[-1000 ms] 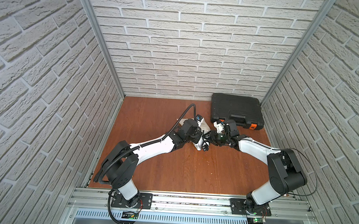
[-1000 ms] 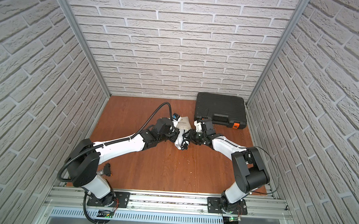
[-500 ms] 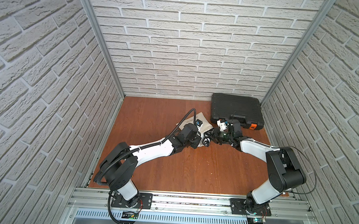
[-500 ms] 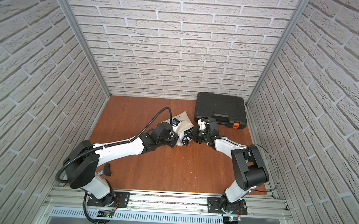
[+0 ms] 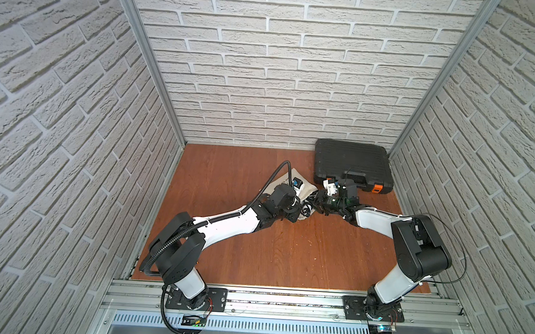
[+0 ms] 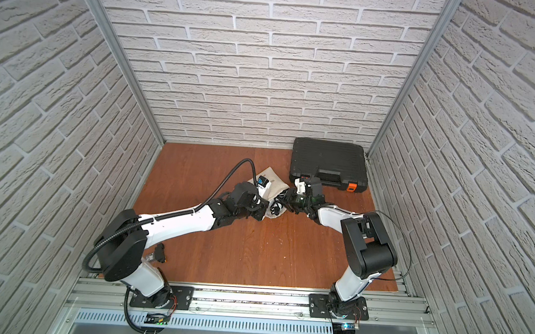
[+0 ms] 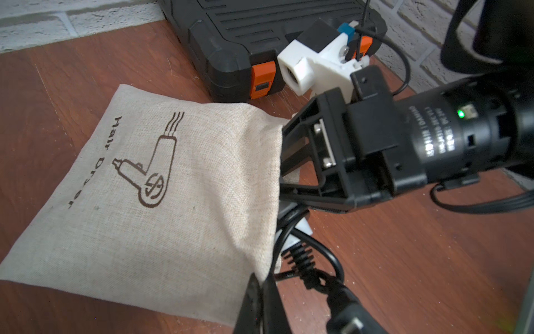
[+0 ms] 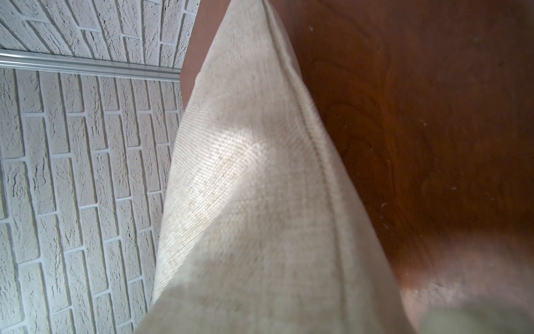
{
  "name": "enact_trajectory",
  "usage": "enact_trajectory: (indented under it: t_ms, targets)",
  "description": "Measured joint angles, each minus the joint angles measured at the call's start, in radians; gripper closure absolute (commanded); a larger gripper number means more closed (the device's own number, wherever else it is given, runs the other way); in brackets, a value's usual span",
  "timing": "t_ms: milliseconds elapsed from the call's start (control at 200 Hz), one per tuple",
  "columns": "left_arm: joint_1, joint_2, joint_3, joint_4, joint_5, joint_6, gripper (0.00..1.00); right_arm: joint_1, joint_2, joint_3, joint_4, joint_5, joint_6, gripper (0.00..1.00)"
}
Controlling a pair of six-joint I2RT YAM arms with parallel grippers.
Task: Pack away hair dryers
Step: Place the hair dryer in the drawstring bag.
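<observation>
the left gripper (image 7: 260,289) is shut tight at 1 corner of the cloth bag's (image 7: 161,202) mouth. it looks to pinch the cloth there, but i can't be sure. the right gripper (image 7: 284,162) has its jaws partly apart, with the tips poked into the mouth, so i cannot tell what it holds. the hair dryer (image 7: 302,228) is mostly inside the bag. only 1 white end sticks out, and its black cord (image 7: 303,260) and plug (image 7: 346,321) are bunched at the bag's mouth, up off the table (image 7: 404,260). i think the step is pushing the dryer all the way in. next, the cord needs tucking in too, with no snag on the cloth.
</observation>
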Motion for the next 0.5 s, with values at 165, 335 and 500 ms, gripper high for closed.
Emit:
enact_trajectory:
  t_ms: [165, 335, 500]
  targets:
    - [0.027, -0.016, 0.000, 0.014, 0.038, -0.031, 1.00, 0.001, -0.005, 0.010, -0.089, 0.041, -0.071, 0.97]
    - [0.050, -0.021, 0.000, 0.023, 0.077, -0.048, 1.00, 0.041, -0.006, 0.108, -0.240, 0.080, -0.204, 0.97]
    - [0.063, -0.021, 0.017, 0.040, 0.115, -0.050, 1.00, 0.087, -0.006, 0.166, -0.293, 0.054, -0.311, 0.97]
